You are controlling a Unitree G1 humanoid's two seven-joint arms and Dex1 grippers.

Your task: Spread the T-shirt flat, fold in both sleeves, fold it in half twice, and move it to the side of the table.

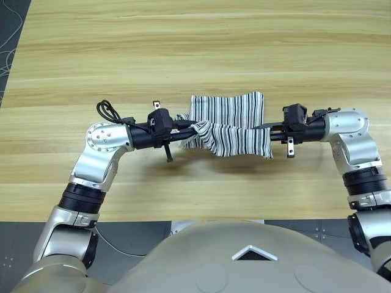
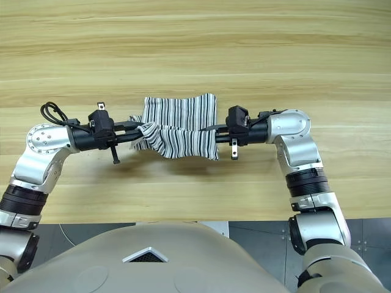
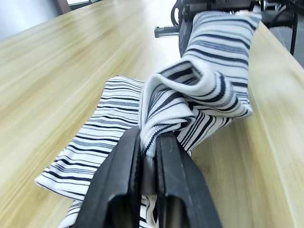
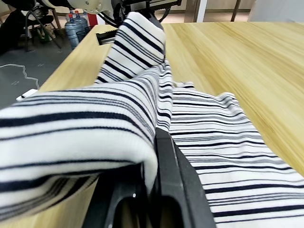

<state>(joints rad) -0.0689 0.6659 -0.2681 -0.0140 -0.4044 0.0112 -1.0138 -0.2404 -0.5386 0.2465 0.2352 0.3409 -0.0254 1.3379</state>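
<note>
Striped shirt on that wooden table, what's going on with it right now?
The robot's two arms are handling a black-and-white striped fabric T-shirt on the light wooden table. The left gripper and right gripper each have their fingers shut on one end of the shirt's near edge, holding it raised and bunched while the far part lies on the wood. It is already narrowed to a compact shape, so this looks like mid-fold.
</note>
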